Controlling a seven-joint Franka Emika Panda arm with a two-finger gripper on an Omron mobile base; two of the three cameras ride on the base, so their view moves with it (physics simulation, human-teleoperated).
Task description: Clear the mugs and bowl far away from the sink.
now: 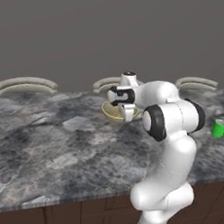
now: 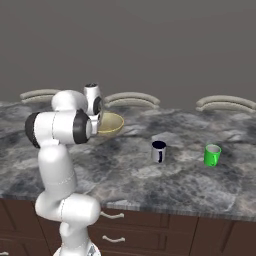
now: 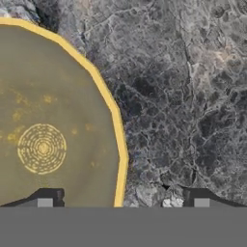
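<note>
Left base view: a grey marbled counter under a plain wall; the arm folds forward, gripper low over the bowl.

Right base view: the white mug and green mug stand well apart from the bowl.

Hand view: the 2 fingertips stand wide apart astride the rim. Judged a bowl-handling step; next, close on the rim.

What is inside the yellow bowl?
The bowl looks empty, with a ring pattern on its bottom. The gripper straddles its rim, open; one fingertip covers a little of the inside.
</note>
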